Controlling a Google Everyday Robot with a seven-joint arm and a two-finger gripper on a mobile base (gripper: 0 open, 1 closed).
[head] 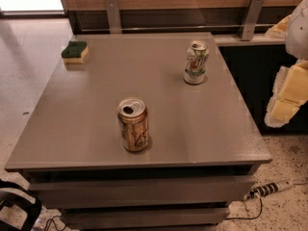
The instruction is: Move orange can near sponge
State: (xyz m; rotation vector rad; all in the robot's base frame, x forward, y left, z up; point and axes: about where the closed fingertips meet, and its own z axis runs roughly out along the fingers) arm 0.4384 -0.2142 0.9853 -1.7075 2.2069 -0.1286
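Note:
The orange can stands upright on the grey table, near its front edge and a little left of centre; its top is open. The sponge, yellow with a dark green scrub layer on top, lies at the table's far left corner. My gripper shows as pale yellow and white parts at the right edge of the camera view, off the table's right side, well apart from the can and holding nothing that I can see.
A white and green can stands upright at the table's far right. A wooden wall with metal brackets runs behind the table. A power strip with cable lies on the floor at the right.

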